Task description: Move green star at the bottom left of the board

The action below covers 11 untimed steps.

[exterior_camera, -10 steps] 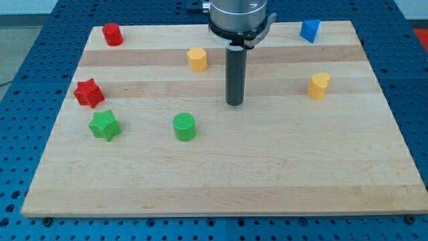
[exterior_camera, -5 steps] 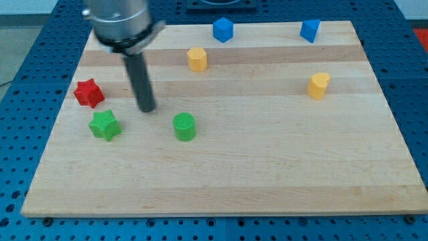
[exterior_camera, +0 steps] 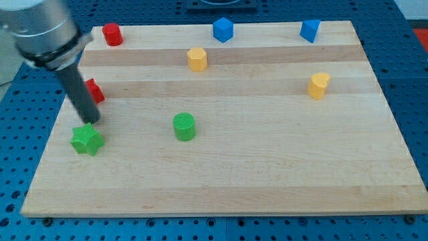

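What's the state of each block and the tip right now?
green star: flat on board, near left edge, tip at its top side
my tip: down on board
red star: partly hidden behind rod
green cylinder: upright, alone
red cylinder: upright, top left

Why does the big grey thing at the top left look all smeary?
In the camera view, the arm is blurred from moving fast; the rod down to my tip, just above the green star, is softer than the blocks. The board is sharp and evenly lit, with only faint shadows and no glare.
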Each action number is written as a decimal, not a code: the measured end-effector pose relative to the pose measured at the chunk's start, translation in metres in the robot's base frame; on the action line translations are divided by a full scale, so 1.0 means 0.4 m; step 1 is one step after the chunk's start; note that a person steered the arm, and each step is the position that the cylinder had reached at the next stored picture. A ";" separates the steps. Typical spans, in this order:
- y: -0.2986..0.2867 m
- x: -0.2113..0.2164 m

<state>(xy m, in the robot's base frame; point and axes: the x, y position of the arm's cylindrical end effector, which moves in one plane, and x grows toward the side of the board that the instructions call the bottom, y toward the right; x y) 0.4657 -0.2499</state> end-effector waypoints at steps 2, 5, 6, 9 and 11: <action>-0.035 0.102; 0.126 0.050; 0.093 0.131; 0.104 0.029; 0.034 0.124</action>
<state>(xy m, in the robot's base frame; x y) 0.5153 -0.2363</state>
